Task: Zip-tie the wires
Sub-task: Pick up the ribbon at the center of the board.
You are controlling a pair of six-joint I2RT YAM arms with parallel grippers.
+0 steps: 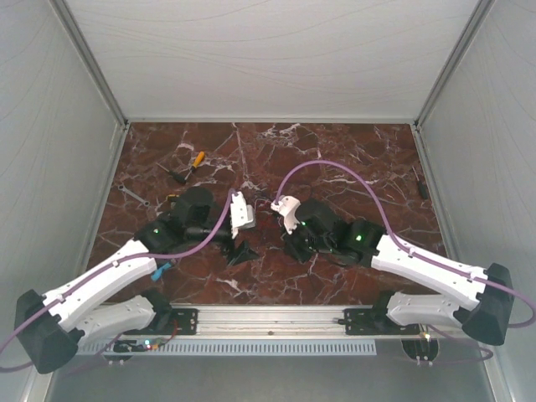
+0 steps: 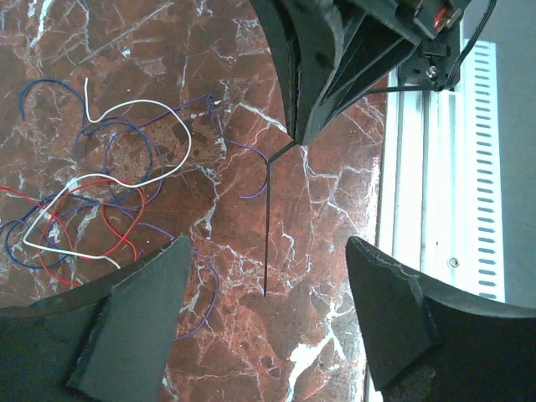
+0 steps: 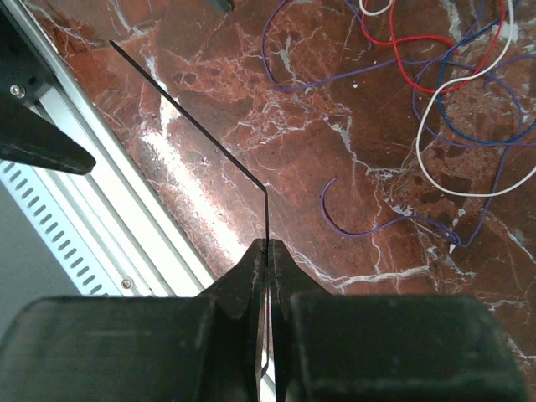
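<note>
The wires lie as a loose tangle of thin red, blue-purple and white loops on the marbled table; in the right wrist view the wires are at the top right. My right gripper is shut on a thin black zip tie, which sticks out ahead and bends left. The left wrist view shows that zip tie hanging from the right gripper, its free tip between my left gripper's fingers. My left gripper is open, just in front of the wires and touching nothing.
An aluminium rail with a slotted white strip runs along the table's near edge, close to both grippers. A yellow-handled tool and a small metal wrench lie at the back left. White walls enclose the table.
</note>
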